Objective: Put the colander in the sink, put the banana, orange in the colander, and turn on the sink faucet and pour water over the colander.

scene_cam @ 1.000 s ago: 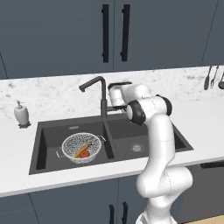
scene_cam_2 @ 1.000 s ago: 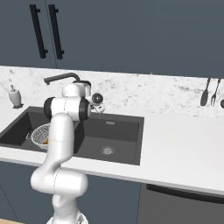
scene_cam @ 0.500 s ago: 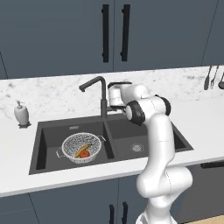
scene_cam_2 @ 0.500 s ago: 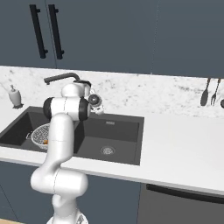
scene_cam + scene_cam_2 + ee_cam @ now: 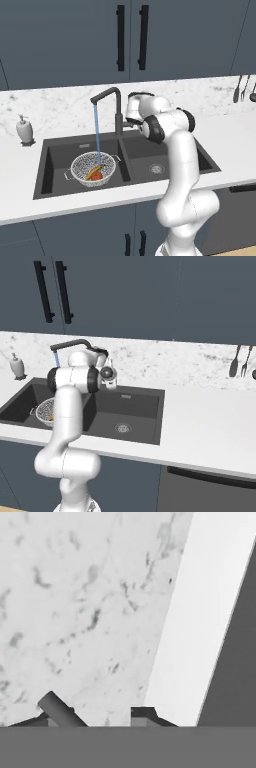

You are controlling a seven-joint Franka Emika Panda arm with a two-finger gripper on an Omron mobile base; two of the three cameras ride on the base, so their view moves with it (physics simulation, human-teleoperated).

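While streaming onto one banana and one orange in one colander, sitting in sink; gripper width unclear; marble counter.

Dark blue-grey upper cabinets with long black vertical handles fill the wall above a white marble backsplash veined in grey. Below it a plain white counter runs the full width, with matching dark lower cabinets underneath. A white soap dispenser stands on the counter at the far left, and dark utensils hang against the backsplash at the right.
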